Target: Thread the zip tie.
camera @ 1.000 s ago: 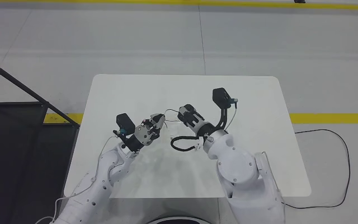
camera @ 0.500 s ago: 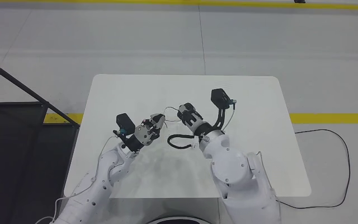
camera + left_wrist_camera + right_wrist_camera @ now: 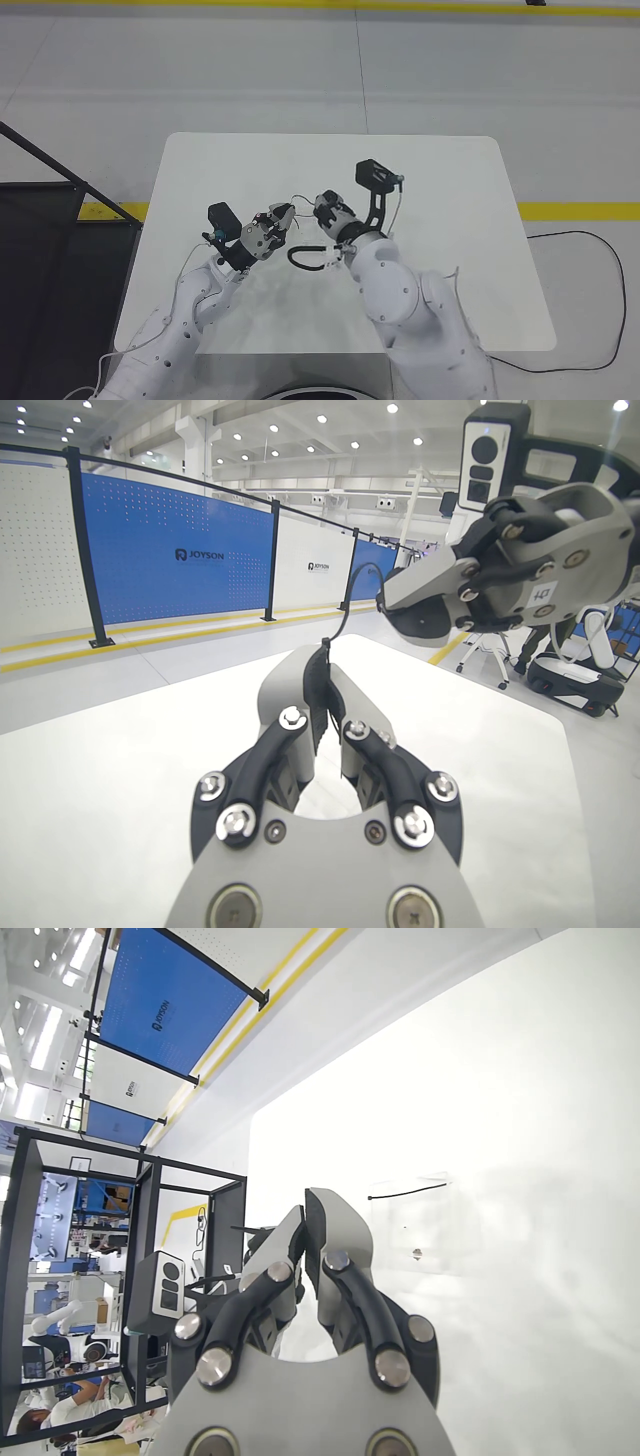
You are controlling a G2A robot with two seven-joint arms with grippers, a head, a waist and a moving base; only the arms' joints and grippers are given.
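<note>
From above, the two arms angle in from the near edge. The left gripper [image 3: 284, 212] and right gripper [image 3: 319, 204] point tip to tip, near each other, over the middle of the white rectangular counter [image 3: 440, 170]. The thin black plastic zip tie [image 3: 300, 197] is just a hairline between them.

The left wrist camera tells far more. The left gripper [image 3: 324, 665] is clenched on the zip tie [image 3: 349, 595], with the small head poking out at its tips. From there the strap arcs up and over into the tips of the right gripper [image 3: 387, 605], which grasps its far end. All of it is held clear of the counter.

The right wrist camera shows the right gripper [image 3: 305, 1208] pinched closed, pads meeting at the tip (the strap itself is hidden there). Beyond those tips a second black strip [image 3: 407, 1191] lies flat on the counter.
</note>
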